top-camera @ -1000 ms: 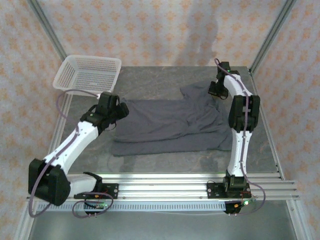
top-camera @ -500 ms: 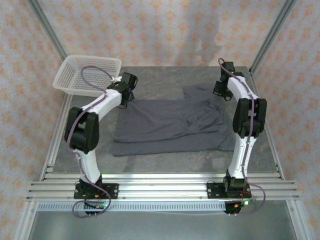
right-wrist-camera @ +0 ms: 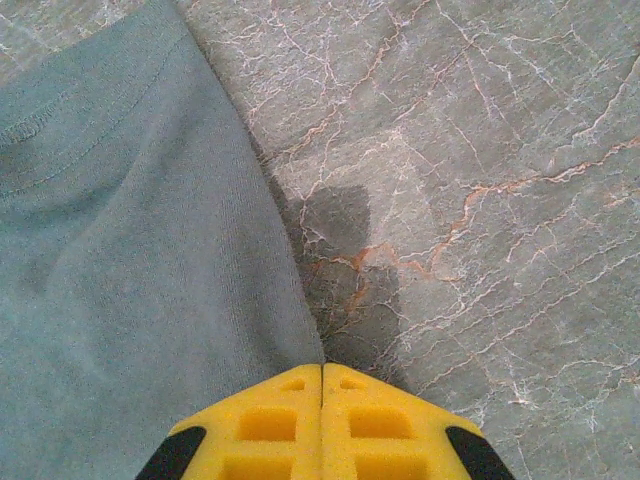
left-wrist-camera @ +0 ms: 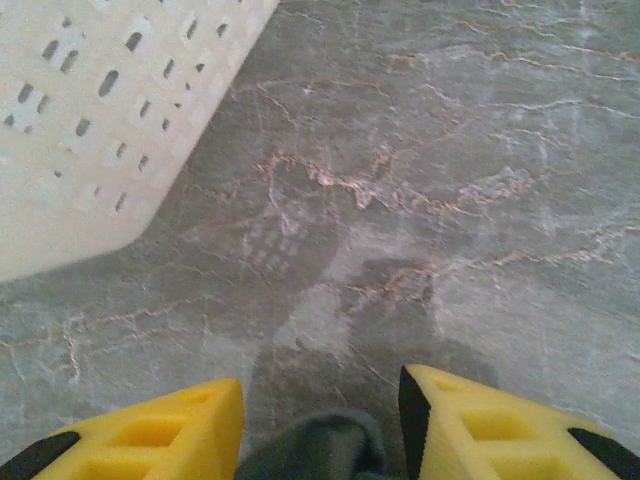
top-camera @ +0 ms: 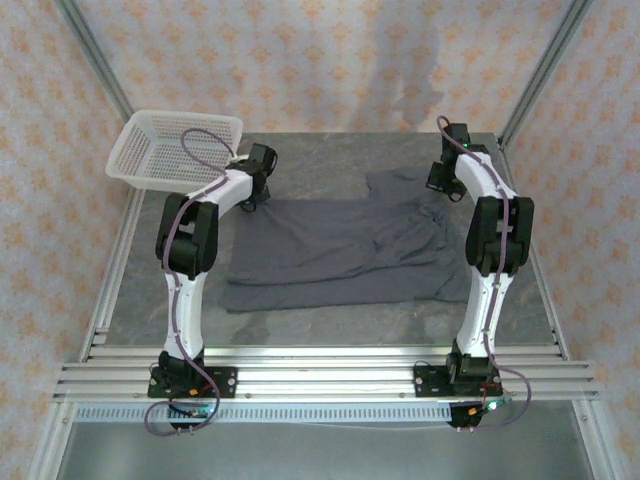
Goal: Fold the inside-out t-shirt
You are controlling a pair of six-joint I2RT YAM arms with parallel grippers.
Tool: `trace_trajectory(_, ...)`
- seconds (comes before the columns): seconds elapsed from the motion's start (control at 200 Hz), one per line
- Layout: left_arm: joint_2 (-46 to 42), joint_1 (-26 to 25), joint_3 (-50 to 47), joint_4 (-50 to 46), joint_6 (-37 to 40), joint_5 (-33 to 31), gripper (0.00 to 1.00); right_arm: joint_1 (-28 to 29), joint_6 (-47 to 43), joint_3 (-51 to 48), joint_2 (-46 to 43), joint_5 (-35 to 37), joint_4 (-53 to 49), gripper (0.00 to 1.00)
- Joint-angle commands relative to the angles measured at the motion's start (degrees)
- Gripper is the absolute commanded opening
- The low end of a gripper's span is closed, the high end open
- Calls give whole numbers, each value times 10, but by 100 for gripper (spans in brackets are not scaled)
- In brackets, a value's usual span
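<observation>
The inside-out t-shirt (top-camera: 340, 250) lies spread and wrinkled across the middle of the table, dark slate grey. My left gripper (top-camera: 258, 190) is at its far left corner, beside the basket. In the left wrist view that gripper (left-wrist-camera: 320, 385) has its yellow jaws apart, and a small hump of the shirt (left-wrist-camera: 320, 450) sits between them. My right gripper (top-camera: 438, 182) is at the shirt's far right part. In the right wrist view it (right-wrist-camera: 322, 368) is shut with its fingers together on the edge of the cloth (right-wrist-camera: 130, 260).
A white perforated basket (top-camera: 180, 113) stands at the back left corner, its wall (left-wrist-camera: 90, 110) close to my left gripper. Bare marbled tabletop (top-camera: 330, 155) lies behind the shirt. Metal frame posts rise at the back corners, and a rail runs along the near edge.
My left arm has dipped lower and turned at the shirt's far left corner by the basket, and its jaws narrowed. My right gripper shifted slightly to the right and stayed shut.
</observation>
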Motion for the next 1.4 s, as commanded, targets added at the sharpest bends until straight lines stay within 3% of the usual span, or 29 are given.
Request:
trace_trajectory(0.0,0,10,-5,4,22,15,42,-3,7,8,-1,8,-6,0)
trace_trajectory(0.205,15,15,2,5,27,42,31,-3,8,12,-2,10,-12,0)
trace_trajectory(0.455,-7,24,-14,19,16,67,0,-3,14,15,-6,22,-15,0)
trace_trajectory(0.671,-82,41,-73,57,-14,79,0,-13,26,5,-16,51,-9,0)
trace_trajectory(0.791,-116,45,-124,102,-28,75,0,-42,41,-18,-21,32,9,0)
trace_trajectory(1.041,-112,44,-131,113,-38,102,0,-52,46,-10,-3,-23,7,0)
trace_trajectory(1.391,-180,44,-147,96,-39,93,0,-53,61,-50,-59,-21,20,0)
